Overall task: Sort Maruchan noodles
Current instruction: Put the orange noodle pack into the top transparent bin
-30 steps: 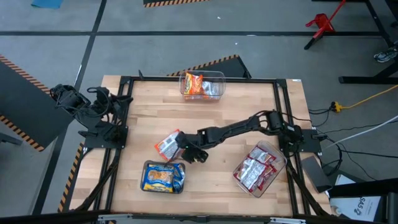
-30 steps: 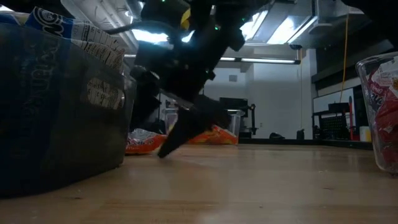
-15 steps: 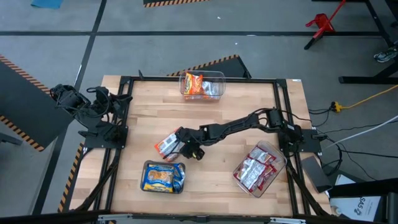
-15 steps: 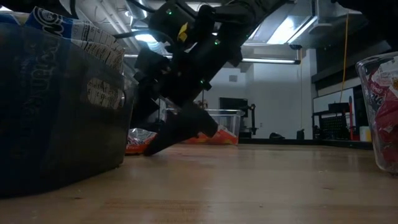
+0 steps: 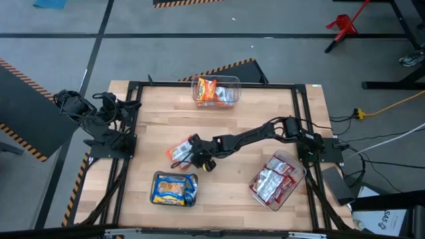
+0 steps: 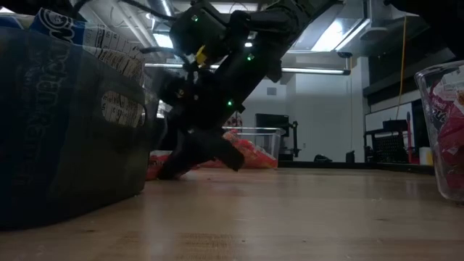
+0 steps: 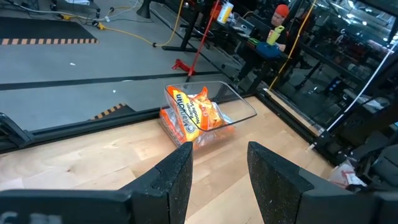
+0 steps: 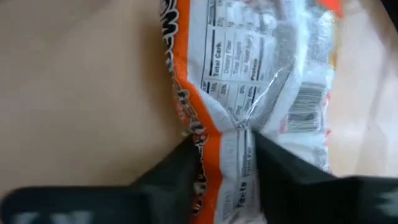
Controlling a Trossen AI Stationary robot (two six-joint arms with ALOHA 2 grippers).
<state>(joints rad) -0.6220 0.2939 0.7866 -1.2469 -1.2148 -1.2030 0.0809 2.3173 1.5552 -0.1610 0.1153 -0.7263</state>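
Observation:
An orange-red Maruchan noodle packet (image 5: 178, 151) lies left of the table's middle, its white printed back (image 8: 249, 62) facing up. My right gripper (image 5: 194, 155) reaches across from the right and is shut on it. Three tubs hold sorted packets: orange ones (image 5: 214, 91) at the far edge, blue-and-yellow ones (image 5: 174, 188) at the near left, red-and-white ones (image 5: 272, 180) at the near right. My left arm (image 5: 99, 123) waits at the left edge, its gripper (image 7: 217, 171) open with nothing between the fingers. My right gripper pinches the packet's right-hand end (image 8: 231, 146) between its two fingers, where the wrapper creases and bunches up. The fingers (image 6: 181, 156) come from the table's right, slanting down. The rest of the packet stretches away toward the table's left; whether it still lies on the wood I cannot tell.
The blue-and-yellow tub (image 6: 72, 123) stands just near of the grip and fills the low view's left. A black frame rail (image 5: 219, 84) runs around the tabletop. Bare wood (image 5: 246, 119) lies between the tubs.
My right gripper has slid a little toward the table's left and far edges, onto the packet's end, and has shut on it. The packet has bunched up at that end and shifted slightly toward the far edge.

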